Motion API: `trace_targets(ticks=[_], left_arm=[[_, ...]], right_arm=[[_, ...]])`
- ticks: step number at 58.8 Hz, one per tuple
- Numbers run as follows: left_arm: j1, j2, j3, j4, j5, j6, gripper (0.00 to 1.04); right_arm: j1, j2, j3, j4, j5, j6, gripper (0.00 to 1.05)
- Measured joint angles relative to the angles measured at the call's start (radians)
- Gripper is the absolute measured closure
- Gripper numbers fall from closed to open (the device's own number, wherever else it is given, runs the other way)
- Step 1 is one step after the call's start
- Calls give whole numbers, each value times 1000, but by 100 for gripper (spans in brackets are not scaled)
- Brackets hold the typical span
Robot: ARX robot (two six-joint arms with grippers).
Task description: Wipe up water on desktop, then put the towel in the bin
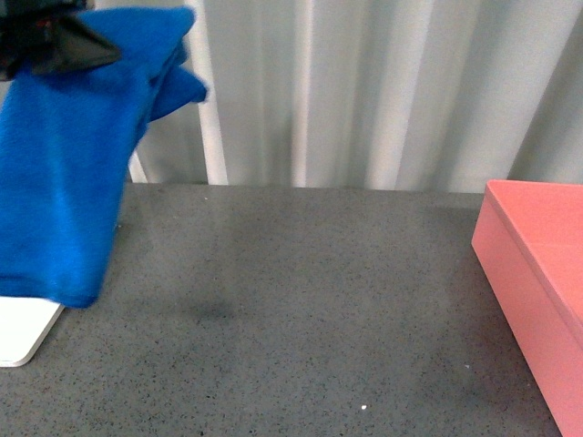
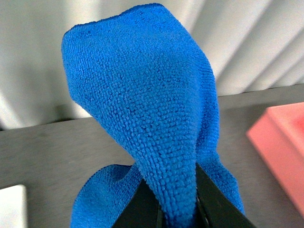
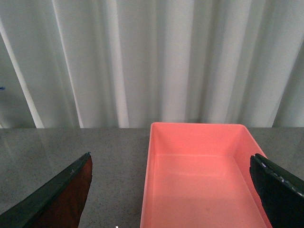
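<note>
The blue towel [image 1: 64,173] hangs in the air at the far left of the front view, above the dark speckled desktop [image 1: 301,309]. My left gripper [image 1: 55,45] is shut on its top fold. In the left wrist view the towel [image 2: 147,109] bulges up between the black fingers [image 2: 137,209], with my left gripper [image 2: 173,211] clamped on it. The pink bin [image 1: 537,282] stands at the right edge. My right gripper [image 3: 173,190] hovers open above the bin [image 3: 199,175], which is empty inside. A faint darker patch [image 1: 214,311] marks the desktop near its middle.
A white flat object [image 1: 23,332] lies at the left edge beneath the hanging towel, also seen as the white corner [image 2: 12,206]. A pale pleated curtain [image 1: 364,91] closes off the back of the desktop.
</note>
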Motion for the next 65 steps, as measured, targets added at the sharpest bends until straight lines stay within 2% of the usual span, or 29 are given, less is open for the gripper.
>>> trace_targets(ticks=[9, 18, 26, 38, 39, 41, 44, 49, 53, 57, 65], left_arm=[[-140, -54, -75, 153, 86, -219, 99], [-221, -52, -95, 246, 84, -364, 99], [-256, -40, -95, 262, 67, -402, 99], [-259, -32, -95, 262, 64, -416, 99], [-259, -32, -95, 262, 63, -416, 99], [-259, -32, -95, 262, 63, -417, 99], [-259, -32, -96, 261, 61, -417, 99], [-259, -32, -96, 262, 61, -417, 99], [-259, -31, -96, 262, 61, -417, 99], [-259, -31, -96, 262, 61, -417, 99], [-259, -31, -96, 262, 60, -417, 99]], right_arm=[[0, 0, 0, 0, 0, 0, 7], [0, 0, 0, 0, 0, 0, 7], [0, 0, 0, 0, 0, 0, 7], [0, 0, 0, 0, 0, 0, 7], [-2, 15, 6, -22, -22, 1, 7], [5, 112, 34, -35, -58, 0, 7], [40, 282, 68, 48, -40, -10, 7], [139, 639, 170, 265, -36, -64, 7], [222, 937, 290, 401, -81, -92, 7], [276, 1160, 385, 439, -142, -76, 7], [344, 1391, 492, 472, -227, 7, 7]])
